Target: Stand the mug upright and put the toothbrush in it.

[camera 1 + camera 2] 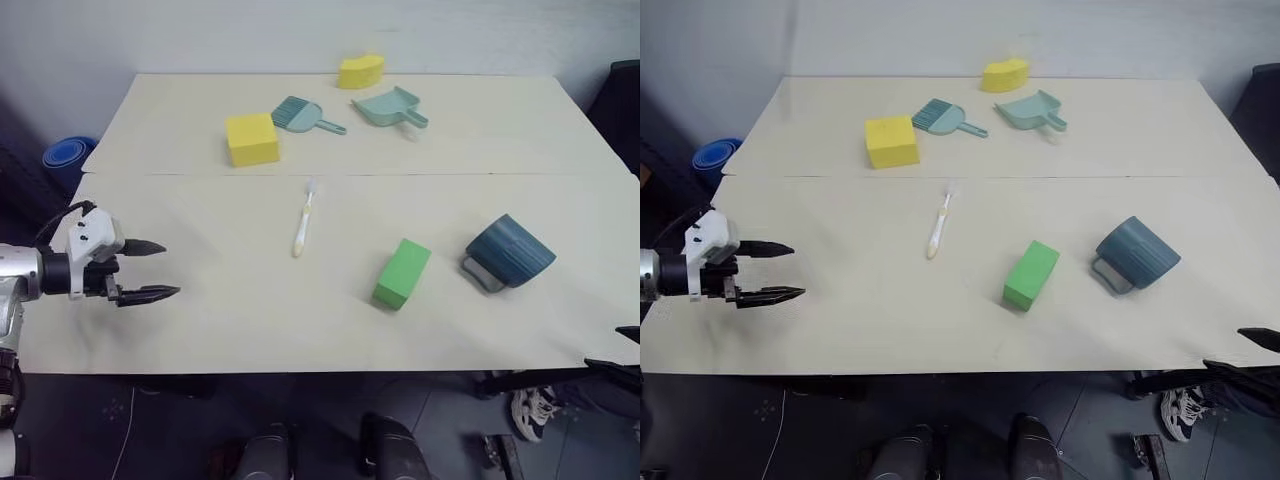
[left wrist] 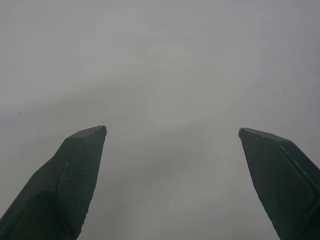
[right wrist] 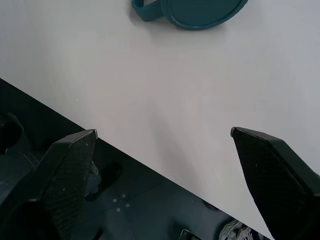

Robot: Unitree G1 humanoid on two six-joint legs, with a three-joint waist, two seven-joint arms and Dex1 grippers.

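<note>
Currently: mug (image 1: 510, 252) on its side near the right edge of the table (image 1: 200, 330), handle (image 1: 482, 274) against the surface toward the near edge, base seen in the right wrist view. Toothbrush (image 1: 303, 218) flat at mid-table, bristle head toward the far side, well apart from mug. Green block (image 1: 402, 273) between the two, nearer the mug. Right end effector (image 3: 162, 135) released, jaws wide, poised over the near table edge short of the mug. Left end effector (image 1: 150, 270) released and empty, over the left part of the table. Step in hand, judged: uprighting. Best done by closing on the ribbed wall clear of the handle, tipping without nudging the green block, setting the base flat before reaching for the toothbrush.
</note>
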